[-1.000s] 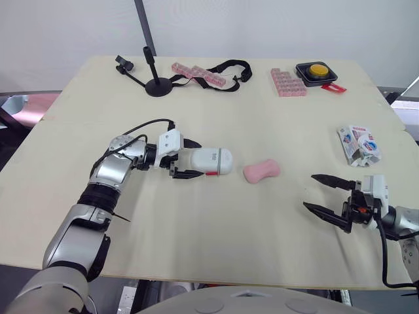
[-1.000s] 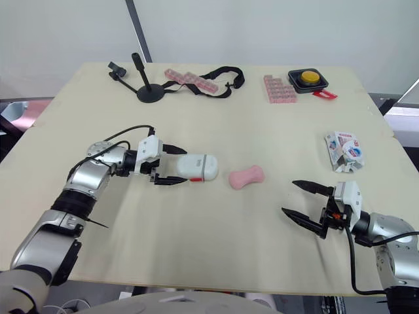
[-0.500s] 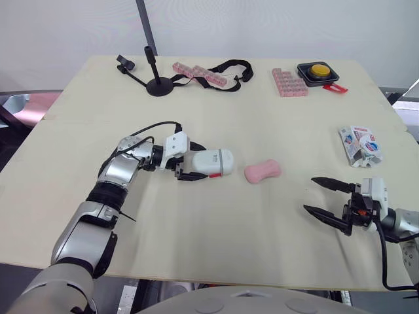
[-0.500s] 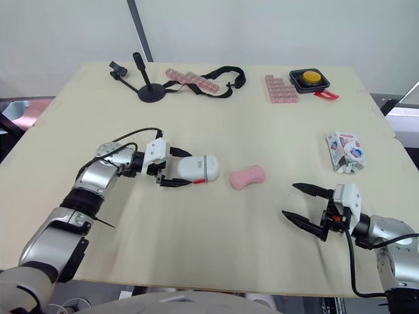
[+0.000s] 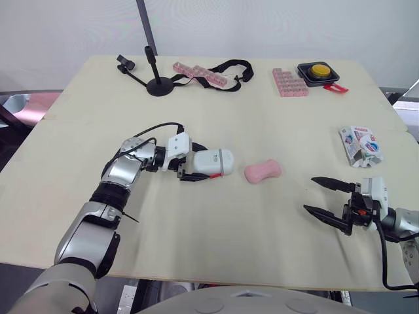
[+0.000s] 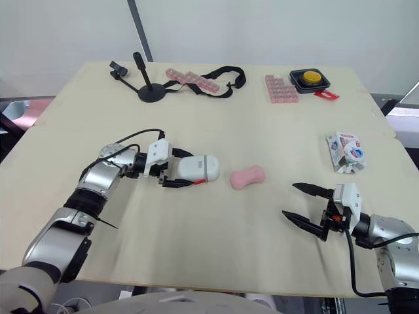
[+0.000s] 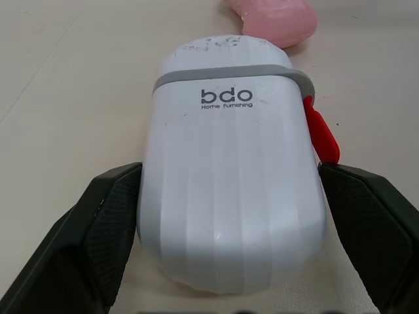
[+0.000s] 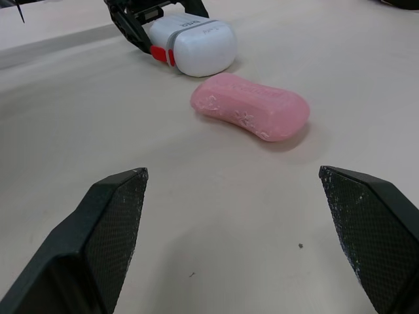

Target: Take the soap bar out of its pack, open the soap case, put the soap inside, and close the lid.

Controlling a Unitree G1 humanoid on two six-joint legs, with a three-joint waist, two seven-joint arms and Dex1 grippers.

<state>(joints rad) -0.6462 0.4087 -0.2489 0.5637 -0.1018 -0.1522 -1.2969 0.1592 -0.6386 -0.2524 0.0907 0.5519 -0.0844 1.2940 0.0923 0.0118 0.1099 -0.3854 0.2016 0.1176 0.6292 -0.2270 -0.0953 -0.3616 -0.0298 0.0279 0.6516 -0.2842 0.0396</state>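
One pink soap bar (image 5: pixel 262 171) lies unwrapped at mid-frame on the table (image 5: pixel 262 242), with bare tabletop all round it. Just left of it, across a narrow gap, rests the white soap case (image 5: pixel 213 163), its lid closed, with a grey band and a red latch showing. The left gripper (image 5: pixel 198 163) clasps the case's two long sides with its fingers. At right, the right gripper (image 5: pixel 309 193) hangs empty, fingers spread wide. The torn pack (image 5: pixel 360 144) sits by the right edge.

Pale wood table (image 5: pixel 216 242), seam across left part. Plain white wall (image 5: pixel 275 26) behind far edge. Dark pole (image 5: pixel 140 12) stood at back, slightly tilted. Light even, soft shadows.
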